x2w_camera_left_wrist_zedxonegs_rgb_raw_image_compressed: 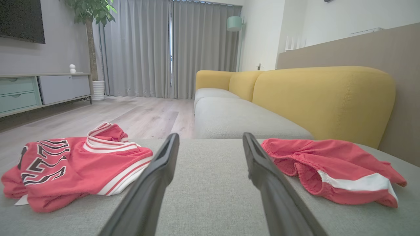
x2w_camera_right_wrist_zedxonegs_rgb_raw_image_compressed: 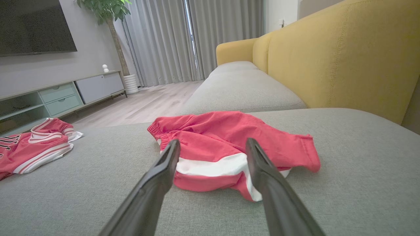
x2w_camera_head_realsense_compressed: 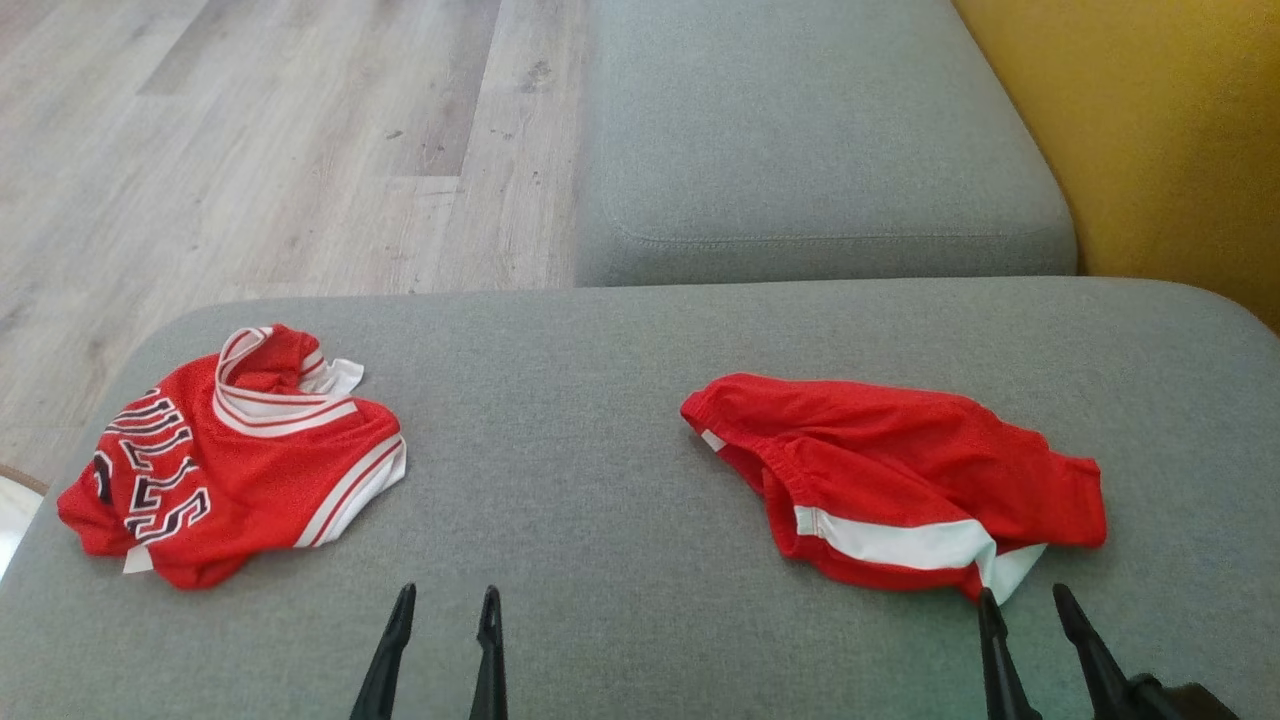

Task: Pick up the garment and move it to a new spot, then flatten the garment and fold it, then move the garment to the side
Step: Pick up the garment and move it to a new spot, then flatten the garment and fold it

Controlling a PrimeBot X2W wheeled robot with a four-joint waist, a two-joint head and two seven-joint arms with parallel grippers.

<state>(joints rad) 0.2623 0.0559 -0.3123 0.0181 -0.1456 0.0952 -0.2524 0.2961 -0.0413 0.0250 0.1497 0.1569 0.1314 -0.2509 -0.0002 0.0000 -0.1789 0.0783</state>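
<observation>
right end effector (x2w_camera_head_realsense_compressed: 1023, 593) stands with its two dark fingers spread wide and nothing between them, the tips just at the near hem of the red shorts (x2w_camera_head_realsense_compressed: 900, 470). whether one tip touches the white corner of the cloth i cannot tell. left end effector (x2w_camera_head_realsense_compressed: 447, 592) is likewise wide open and empty, well to the left of the shorts, over bare grey fabric.

the shorts lie crumpled on the right part of a grey sofa seat (x2w_camera_head_realsense_compressed: 600, 470), with the elastic waistband turned to the left and a white stripe along the near side. a red jersey (x2w_camera_head_realsense_compressed: 230, 460) with white-and-red trim and black lettering lies bunched well to the left of the shorts on the same seat, near its left edge.

beyond the shorts sits a second grey seat cushion (x2w_camera_head_realsense_compressed: 800, 130), and beyond them to the right rises the yellow backrest (x2w_camera_head_realsense_compressed: 1150, 130). pale wooden floor (x2w_camera_head_realsense_compressed: 250, 150) runs beyond the shorts to the left. far beyond the shorts, in the left wrist view, grey curtains (x2w_camera_left_wrist_zedxonegs_rgb_raw_image_compressed: 164, 49) hang drawn, with a potted tree (x2w_camera_left_wrist_zedxonegs_rgb_raw_image_compressed: 93, 19), a low cabinet (x2w_camera_left_wrist_zedxonegs_rgb_raw_image_compressed: 32, 90) and a dark screen (x2w_camera_left_wrist_zedxonegs_rgb_raw_image_compressed: 19, 19) off to the left.
</observation>
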